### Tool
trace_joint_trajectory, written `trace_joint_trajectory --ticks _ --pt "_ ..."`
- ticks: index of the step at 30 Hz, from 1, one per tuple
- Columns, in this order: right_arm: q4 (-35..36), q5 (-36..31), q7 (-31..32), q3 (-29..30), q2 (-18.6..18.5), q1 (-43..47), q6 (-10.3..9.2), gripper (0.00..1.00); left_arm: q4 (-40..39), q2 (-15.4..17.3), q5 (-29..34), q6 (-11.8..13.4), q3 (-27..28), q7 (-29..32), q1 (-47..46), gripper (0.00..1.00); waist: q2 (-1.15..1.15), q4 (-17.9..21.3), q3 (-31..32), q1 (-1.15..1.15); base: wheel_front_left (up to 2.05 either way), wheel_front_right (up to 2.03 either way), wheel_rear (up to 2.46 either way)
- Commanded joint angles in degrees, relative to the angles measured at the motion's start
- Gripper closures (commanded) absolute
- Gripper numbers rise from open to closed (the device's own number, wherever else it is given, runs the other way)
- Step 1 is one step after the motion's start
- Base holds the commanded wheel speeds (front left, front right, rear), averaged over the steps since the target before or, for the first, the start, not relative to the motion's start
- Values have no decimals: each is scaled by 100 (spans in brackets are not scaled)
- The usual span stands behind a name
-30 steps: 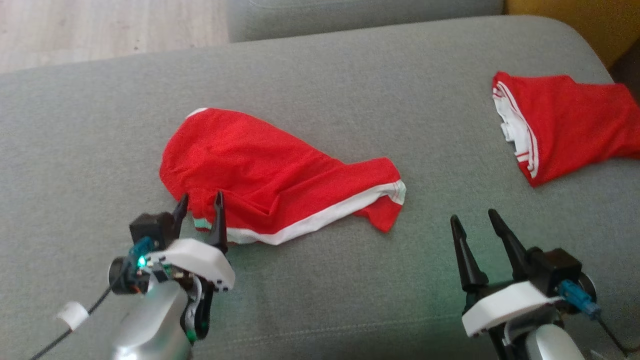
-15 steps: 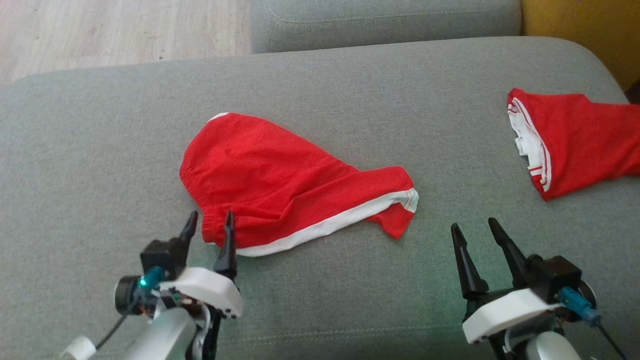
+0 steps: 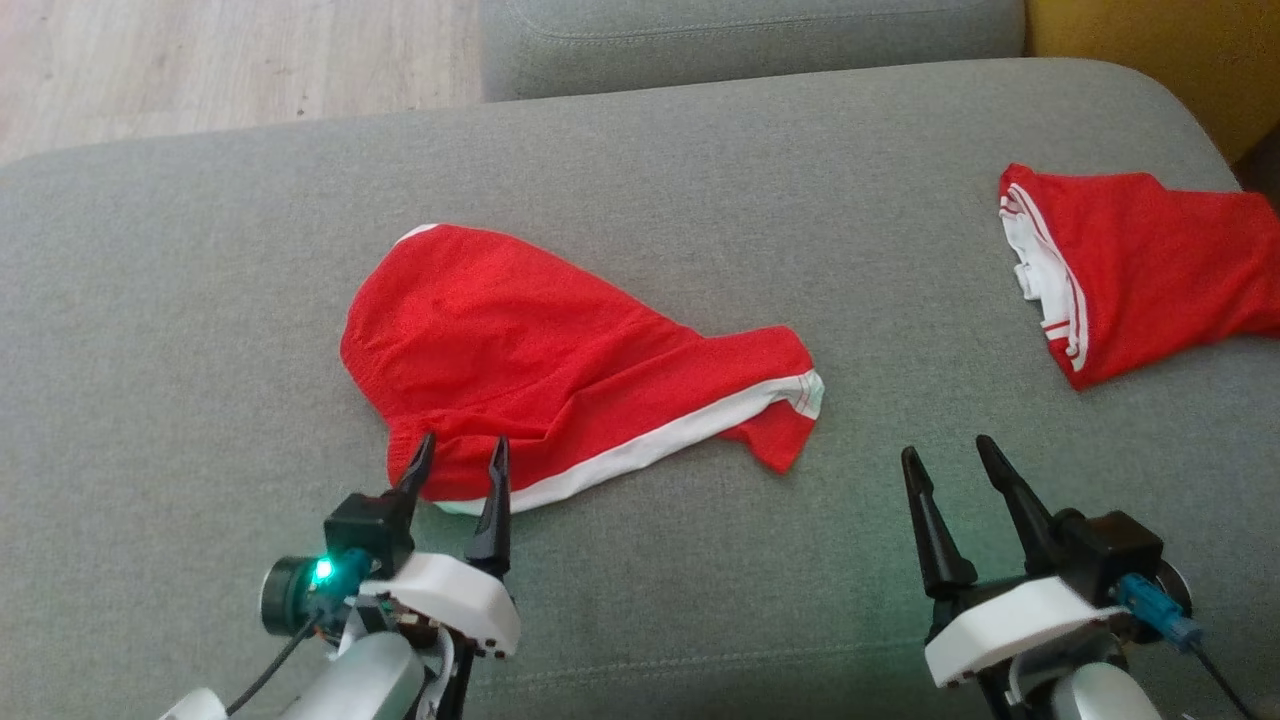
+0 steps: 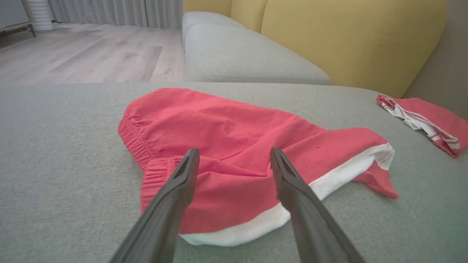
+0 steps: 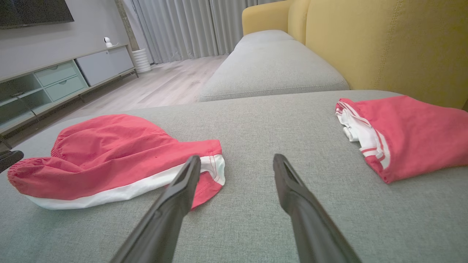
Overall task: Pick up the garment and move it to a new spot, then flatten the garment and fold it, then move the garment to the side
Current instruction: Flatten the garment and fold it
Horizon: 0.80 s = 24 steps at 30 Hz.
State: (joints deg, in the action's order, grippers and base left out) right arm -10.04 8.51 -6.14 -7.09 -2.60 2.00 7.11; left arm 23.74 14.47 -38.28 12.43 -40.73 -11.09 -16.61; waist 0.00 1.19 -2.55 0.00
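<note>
Both jaws spread, left gripper (image 3: 464,440) at garment (image 3: 560,340) hem, right gripper (image 3: 946,447) apart

The right gripper (image 5: 237,157) holds its two long dark fingers spread wide over the grey woven sofa cushion (image 5: 256,120), with nothing between them. To the left lies a crumpled red fabric garment with a white hem band (image 5: 109,157), its right corner showing just past the left finger. At the far right rests a second red garment with white stripes (image 5: 413,135), well apart from the first. Beyond stand a yellow upholstered backrest (image 5: 384,44) and a pale wooden floor (image 5: 164,84).
</note>
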Motion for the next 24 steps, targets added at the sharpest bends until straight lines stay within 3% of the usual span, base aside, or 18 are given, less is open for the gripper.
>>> trace_joint_trajectory --ticks 1,8,17,18,19,20,21,22,24 --pt "167 26 -59 -137 -28 -154 37 0 -161 129 20 43 226 -28 -217 0 0 14 4 0 0 0 0" --pt "177 9 -56 -91 -28 -159 37 0 52 396 -252 169 606 21 -156 0 0 85 -37 0 0 0 0" --pt "169 -9 -63 -107 -28 -215 37 0 402 342 -555 -505 400 518 -349 0 0 154 -133 0 0 0 0" --pt "165 -13 -61 -105 -28 -222 37 0 435 325 -517 -547 353 505 -394 7 0 164 -133 0 0 0 0" --pt "161 -18 -60 -101 -28 -227 37 0 461 300 -484 -573 322 469 -436 41 0 173 -129 0 0 0 0" --pt "158 -22 -60 -95 -28 -229 37 0 474 264 -475 -593 314 422 -469 59 0 182 -122 0 0 0 0" --pt "155 -24 -60 -87 -28 -228 37 0 474 233 -463 -608 308 366 -496 89 0 187 -112 0 0 0 0" --pt "150 -24 -61 -78 -28 -225 37 0 460 217 -429 -615 293 299 -520 100 0 188 -99 0 0 0 0" --pt "140 -26 -63 -60 -28 -209 37 0 385 206 -364 -598 280 154 -527 100 0 182 -67 0 0 0 0"
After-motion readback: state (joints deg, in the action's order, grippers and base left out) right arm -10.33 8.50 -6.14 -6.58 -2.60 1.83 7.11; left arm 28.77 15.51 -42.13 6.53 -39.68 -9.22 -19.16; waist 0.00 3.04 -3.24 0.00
